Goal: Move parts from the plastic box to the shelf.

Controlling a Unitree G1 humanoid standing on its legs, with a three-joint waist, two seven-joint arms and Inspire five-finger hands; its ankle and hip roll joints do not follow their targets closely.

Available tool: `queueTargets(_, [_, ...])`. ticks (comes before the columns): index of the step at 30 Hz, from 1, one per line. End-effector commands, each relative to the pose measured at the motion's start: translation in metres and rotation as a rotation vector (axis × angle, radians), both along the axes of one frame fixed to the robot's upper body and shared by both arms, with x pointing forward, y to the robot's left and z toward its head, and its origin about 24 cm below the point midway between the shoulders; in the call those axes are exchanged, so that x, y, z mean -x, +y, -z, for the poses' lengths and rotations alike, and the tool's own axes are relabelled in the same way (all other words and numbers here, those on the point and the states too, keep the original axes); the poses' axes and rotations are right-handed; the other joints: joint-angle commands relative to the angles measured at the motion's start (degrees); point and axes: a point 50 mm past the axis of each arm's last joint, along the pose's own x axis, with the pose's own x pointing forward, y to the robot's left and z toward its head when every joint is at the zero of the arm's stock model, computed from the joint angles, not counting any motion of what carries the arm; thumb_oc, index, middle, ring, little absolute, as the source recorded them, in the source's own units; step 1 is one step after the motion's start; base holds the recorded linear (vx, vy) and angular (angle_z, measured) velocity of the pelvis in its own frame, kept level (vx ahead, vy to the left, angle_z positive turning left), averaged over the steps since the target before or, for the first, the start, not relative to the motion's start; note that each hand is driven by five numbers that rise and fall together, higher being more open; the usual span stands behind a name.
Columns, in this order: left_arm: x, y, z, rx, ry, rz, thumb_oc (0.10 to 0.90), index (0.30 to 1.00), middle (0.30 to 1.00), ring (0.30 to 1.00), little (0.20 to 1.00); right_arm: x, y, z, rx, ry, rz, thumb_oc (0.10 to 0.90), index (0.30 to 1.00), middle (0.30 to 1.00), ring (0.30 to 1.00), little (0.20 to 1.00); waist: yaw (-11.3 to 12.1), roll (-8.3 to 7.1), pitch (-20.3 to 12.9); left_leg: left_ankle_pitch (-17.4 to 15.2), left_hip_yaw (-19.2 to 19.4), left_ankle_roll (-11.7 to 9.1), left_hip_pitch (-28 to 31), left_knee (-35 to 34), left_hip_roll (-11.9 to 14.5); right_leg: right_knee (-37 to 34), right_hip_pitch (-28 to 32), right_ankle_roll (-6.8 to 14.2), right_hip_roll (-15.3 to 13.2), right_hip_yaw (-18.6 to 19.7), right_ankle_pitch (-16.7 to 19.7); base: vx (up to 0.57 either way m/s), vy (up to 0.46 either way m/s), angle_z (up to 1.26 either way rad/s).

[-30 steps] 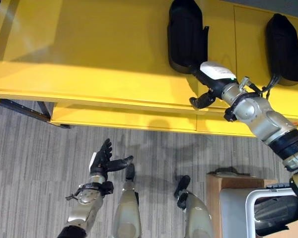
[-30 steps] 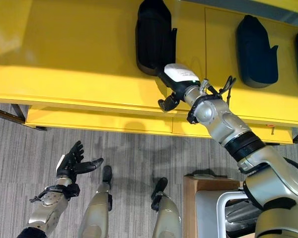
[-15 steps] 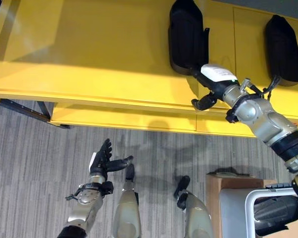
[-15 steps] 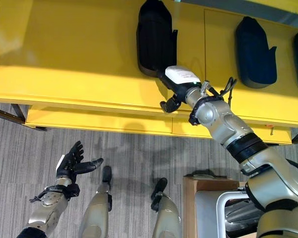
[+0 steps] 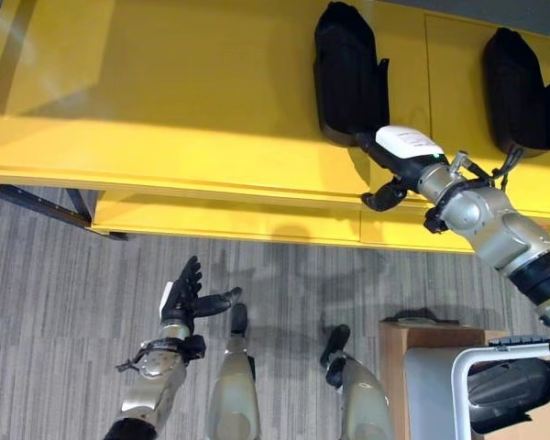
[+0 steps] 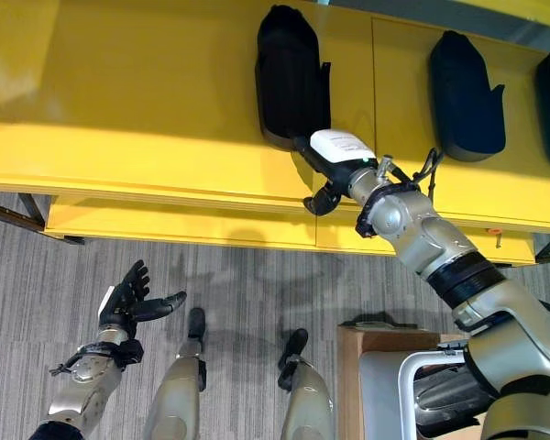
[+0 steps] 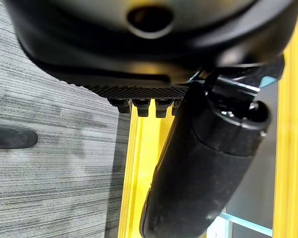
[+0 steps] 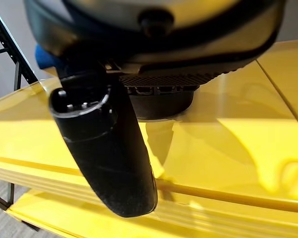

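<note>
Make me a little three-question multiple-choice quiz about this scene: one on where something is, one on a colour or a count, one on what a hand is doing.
1. Where is the robot's right hand?
A. At the near end of a black part on the shelf
B. Down by the floor
C. Inside a drawer

2. What colour is the shelf?
A. Blue
B. Yellow
C. White

3. How is the left hand?
A. Clenched round a part
B. Open, holding nothing
C. Pressed flat on the shelf

Answers: 1 A, the right hand is at the black part. 2 B, the shelf is yellow. 3 B, the left hand hangs over the carpet with fingers spread.
</note>
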Motion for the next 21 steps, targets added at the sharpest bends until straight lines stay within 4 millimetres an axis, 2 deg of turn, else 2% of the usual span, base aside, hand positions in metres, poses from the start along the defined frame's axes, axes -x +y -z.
queueTargets(1, [0.0,0.014,-0.022,-0.073,-0.109,0.007,0.9,1.0,1.0,1.0,1.0,0.006,-0.004,-0.034,0.009,-0.132,-0.014,0.9,1.0,1.0,1.0,1.0,-0.8,-1.99,-2.8,-4.2,-1.7,-0.4,4.0,-0.3,2.1,-1.4,0.9,3.6,-1.1,4.2,5.6,0.0,0.0,0.0])
queueTargets(8, [0.0,0.015,-0.022,-0.074,-0.113,0.0,0.9,1.0,1.0,1.0,1.0,0.007,0.0,-0.044,-0.02,-0.191,-0.024,0.9,1.0,1.0,1.0,1.0,-0.7,-2.02,-2.9,-4.1,-1.7,-0.4,3.8,-0.4,2.3,-1.6,0.8,3.7,-1.0,4.1,5.7,0.0,0.0,0.0])
queueTargets(13, [0.001,0.016,-0.022,-0.075,-0.111,-0.011,0.9,1.0,1.0,1.0,1.0,0.015,-0.003,-0.072,-0.006,-0.338,-0.017,0.9,1.0,1.0,1.0,1.0,-0.8,-1.79,-3.1,-4.2,-1.7,-0.3,3.8,-0.3,2.1,-1.6,1.0,3.8,-1.1,4.0,5.7,0.0,0.0,0.0])
queueTargets(21, [0.001,0.019,-0.023,-0.087,-0.112,-0.026,0.9,1.0,1.0,1.0,1.0,0.034,-0.001,-0.102,0.046,-0.52,-0.037,0.9,1.0,1.0,1.0,1.0,-1.2,-1.57,-3.5,-4.5,-1.6,-0.2,3.8,0.1,2.0,-1.4,1.1,3.9,-1.2,4.1,5.7,0.0,0.0,0.0])
